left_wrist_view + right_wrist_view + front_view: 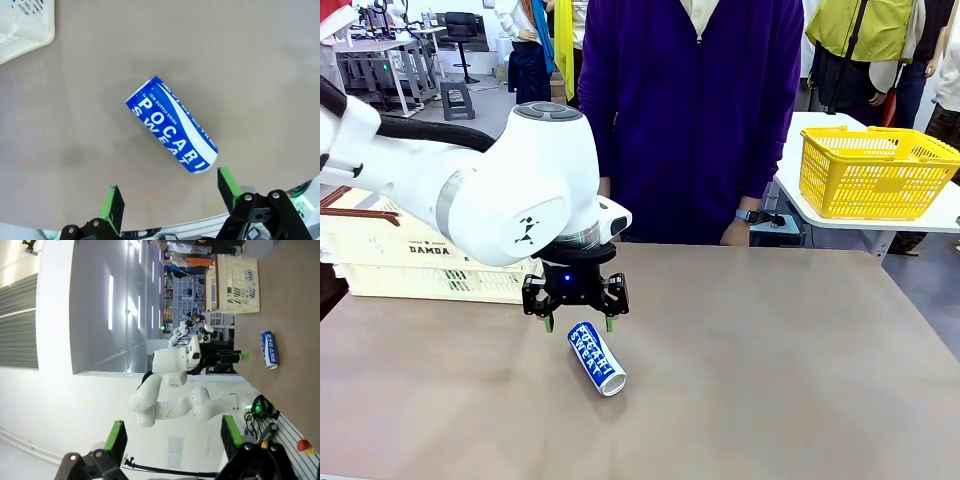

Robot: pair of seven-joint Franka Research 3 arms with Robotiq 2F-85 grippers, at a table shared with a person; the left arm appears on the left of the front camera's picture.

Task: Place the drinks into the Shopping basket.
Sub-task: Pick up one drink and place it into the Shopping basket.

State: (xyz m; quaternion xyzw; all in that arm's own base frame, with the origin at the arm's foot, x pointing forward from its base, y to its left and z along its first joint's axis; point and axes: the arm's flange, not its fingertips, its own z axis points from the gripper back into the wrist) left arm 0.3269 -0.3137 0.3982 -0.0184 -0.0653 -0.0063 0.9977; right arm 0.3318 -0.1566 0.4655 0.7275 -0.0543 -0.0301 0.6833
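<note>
A blue and white Pocari Sweat can [597, 358] lies on its side on the brown table. My left gripper [578, 323] hangs open just above and behind it, fingers pointing down. In the left wrist view the can [171, 124] lies slanted a little ahead of the gap between my green pads [113, 202], untouched. The cream-white Shopping basket [405, 265], marked DAMDA, stands at the table's left, partly hidden by my left arm; its corner [30, 35] shows too. My right gripper [171, 440] is open, raised and pointing sideways, with the can [268, 350] and basket [237, 285] far off.
A person in a purple top [695, 110] stands at the far edge with a hand [734, 232] resting near the table. A yellow mesh basket [875, 172] sits on a white side table at the back right. The brown table's right half [790, 360] is bare.
</note>
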